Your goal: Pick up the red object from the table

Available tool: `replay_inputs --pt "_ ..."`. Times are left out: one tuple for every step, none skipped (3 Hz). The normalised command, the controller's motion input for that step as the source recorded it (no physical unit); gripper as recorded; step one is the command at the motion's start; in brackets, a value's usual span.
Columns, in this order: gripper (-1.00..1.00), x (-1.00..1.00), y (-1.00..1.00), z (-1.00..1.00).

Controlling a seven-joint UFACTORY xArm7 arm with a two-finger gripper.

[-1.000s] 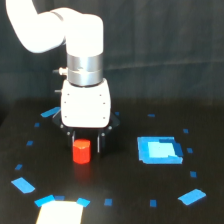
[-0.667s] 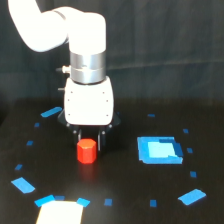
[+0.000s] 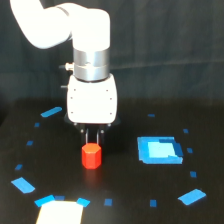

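Note:
The red object (image 3: 91, 156), a small red-orange hexagonal block, is upright just below the white wrist housing of the arm, left of centre in the exterior view. My gripper (image 3: 93, 140) points straight down from that housing. Its dark fingers (image 3: 88, 137) stand close together and end just above the block's top, not holding it. The black table (image 3: 120, 190) lies under the block. The block's base touches the table.
A larger blue square (image 3: 159, 150) lies on the table to the exterior view's right of the block. Small blue tape marks ring the area. A white patch (image 3: 59, 212) sits at the near edge, below and left of the block.
The arm has shifted toward the exterior view's right, and the red block has moved the same way with it, staying under the fingers. The blue square has not moved.

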Motion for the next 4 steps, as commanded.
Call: replay_inputs --pt "1.00 0.17 -0.01 0.08" --pt "1.00 -0.45 0.54 -0.30" --pt "0.91 -0.49 0.17 -0.08" --pt "1.00 -0.24 -0.32 -0.34"
